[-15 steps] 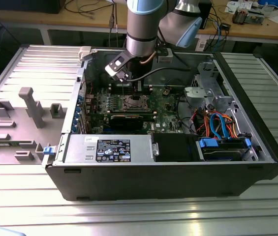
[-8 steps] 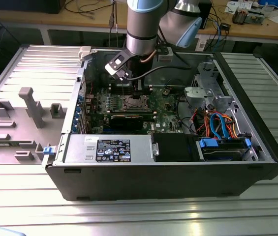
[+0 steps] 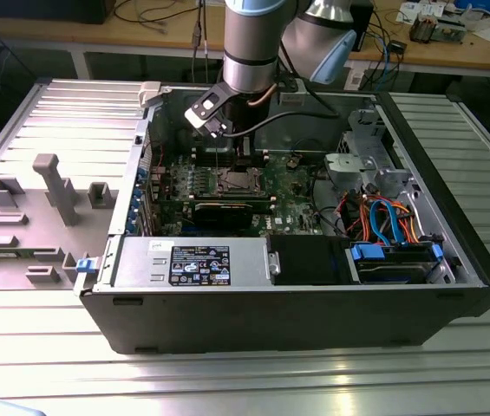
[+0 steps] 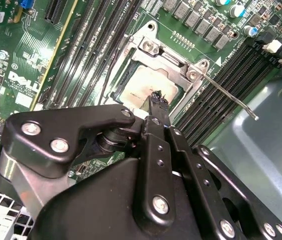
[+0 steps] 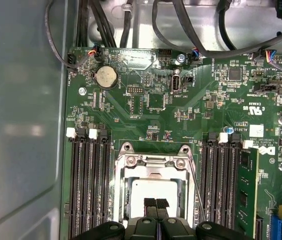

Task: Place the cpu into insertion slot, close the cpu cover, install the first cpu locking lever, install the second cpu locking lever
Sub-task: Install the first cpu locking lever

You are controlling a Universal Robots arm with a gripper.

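Standing by the open case, you find the cpu (image 5: 153, 191) seated in the insertion slot (image 3: 238, 180), at 12 o'clock from the power supply (image 3: 201, 262) in the exterior view, and the cpu cover (image 5: 153, 163) looks lowered over it. The gripper (image 5: 155, 204) hangs just above the chip, fingers pinched together and empty. One locking lever (image 4: 228, 95) stands free, so a sideways slip could bend it or scrape the chip.
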